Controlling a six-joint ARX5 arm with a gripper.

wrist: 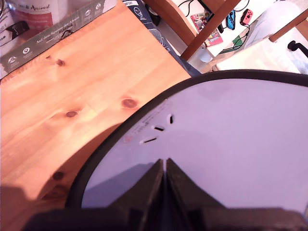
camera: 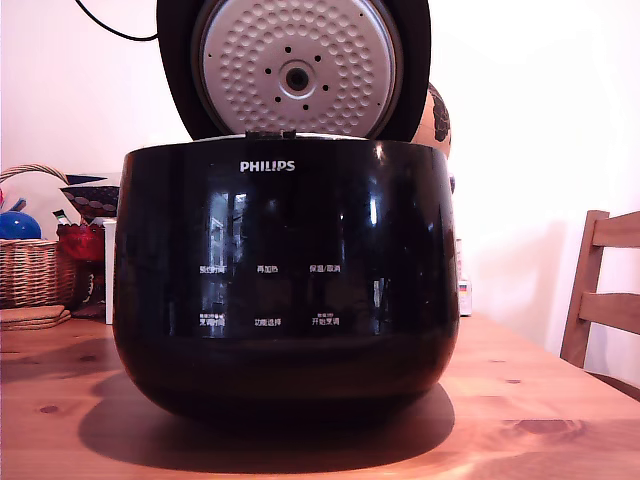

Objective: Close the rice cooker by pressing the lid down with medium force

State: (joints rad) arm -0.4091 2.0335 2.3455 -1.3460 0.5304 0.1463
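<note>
The rice cooker point(camera: 285, 280) stands on the wooden table point(camera: 560, 400), glossy black with a white PHILIPS logo. Its lid point(camera: 295, 70) is raised upright at the back, and the dimpled silver inner plate faces the exterior camera. The wrist view shows the lid's pale outer face point(wrist: 231, 139) with its black rim and three small slots. My gripper point(wrist: 164, 161) is shut, fingers pressed together with nothing between them, tips right at that outer face. Whether they touch it is unclear. In the exterior view the gripper is hidden behind the lid.
A wicker basket point(camera: 35, 270) and a red object point(camera: 82, 242) sit on the exterior view's left, and a wooden chair point(camera: 605, 290) on its right. The wrist view shows a cardboard box point(wrist: 48, 33) on the table point(wrist: 72, 96) and chair legs point(wrist: 211, 24) beyond the table edge.
</note>
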